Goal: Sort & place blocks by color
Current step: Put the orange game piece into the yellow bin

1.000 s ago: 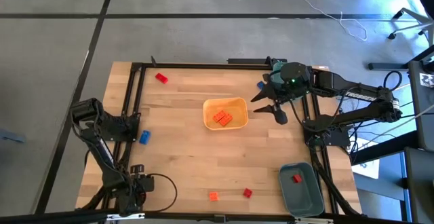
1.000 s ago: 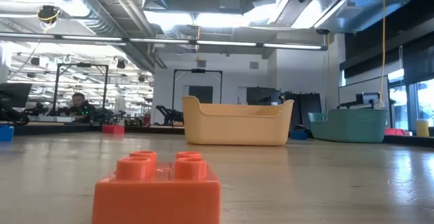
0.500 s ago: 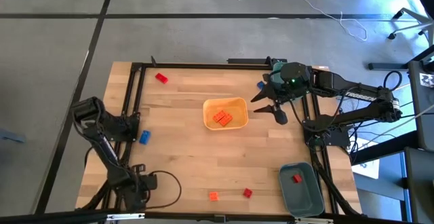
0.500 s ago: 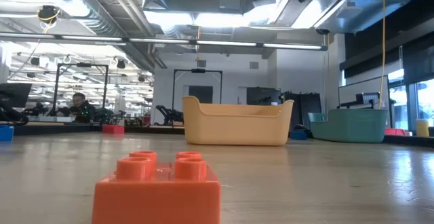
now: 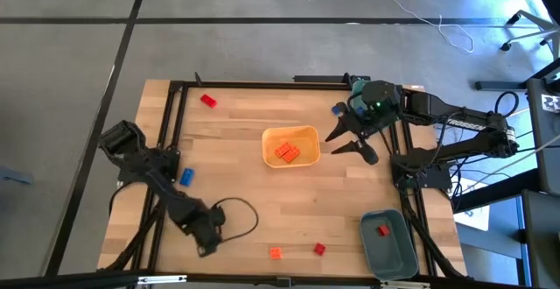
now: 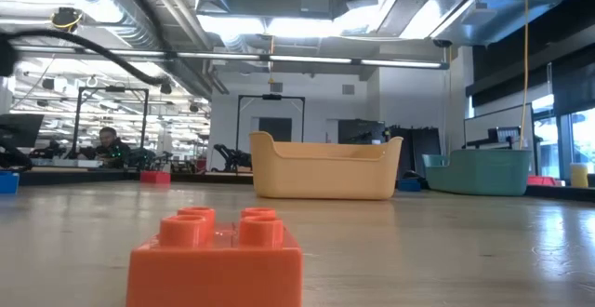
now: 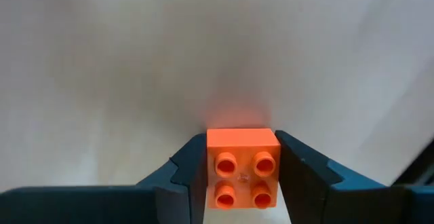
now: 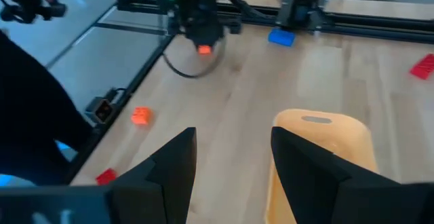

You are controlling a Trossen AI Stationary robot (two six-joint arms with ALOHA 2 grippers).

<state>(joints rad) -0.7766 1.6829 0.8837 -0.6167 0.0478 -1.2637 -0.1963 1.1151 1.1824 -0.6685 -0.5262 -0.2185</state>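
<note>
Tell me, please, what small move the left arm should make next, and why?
Probably carry its load toward the yellow tray. The left gripper is shut on an orange block, with the fingers against both its sides, and the tray already holds orange blocks. The right gripper hovers open beside the tray, so the approach should keep clear of it.

The high view looks straight down on the whole table. The low view sits at tabletop level, close behind an orange block, facing the yellow tray, which the right wrist view shares.
</note>
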